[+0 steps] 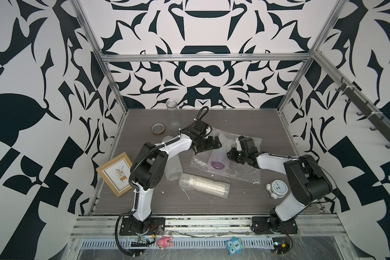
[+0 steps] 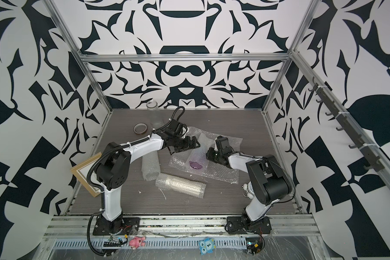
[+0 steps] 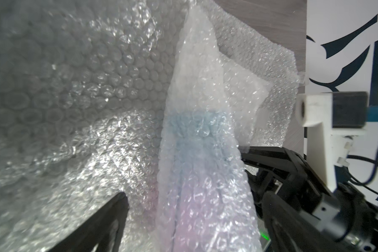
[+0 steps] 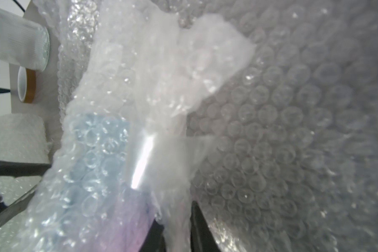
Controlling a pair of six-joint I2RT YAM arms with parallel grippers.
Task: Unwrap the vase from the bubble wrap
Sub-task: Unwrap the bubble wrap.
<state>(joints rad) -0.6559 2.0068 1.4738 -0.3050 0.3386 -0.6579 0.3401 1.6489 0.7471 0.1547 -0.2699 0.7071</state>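
Right gripper pinches a wrap flap, mid-frame; left gripper gapes empty over the vase; tugging could drag it, unsteadied.

Overhead view of the grey worktop. A spread sheet of bubble wrap lay at centre frame, with a purple object showing through it. The left gripper and right gripper faced each other across a raised fold of the sheet; how the jaws stood was not discernible. A rolled tube and a second roll lay to the lower left of the sheet. A glass jar and a tape roll stood at upper left of centre.
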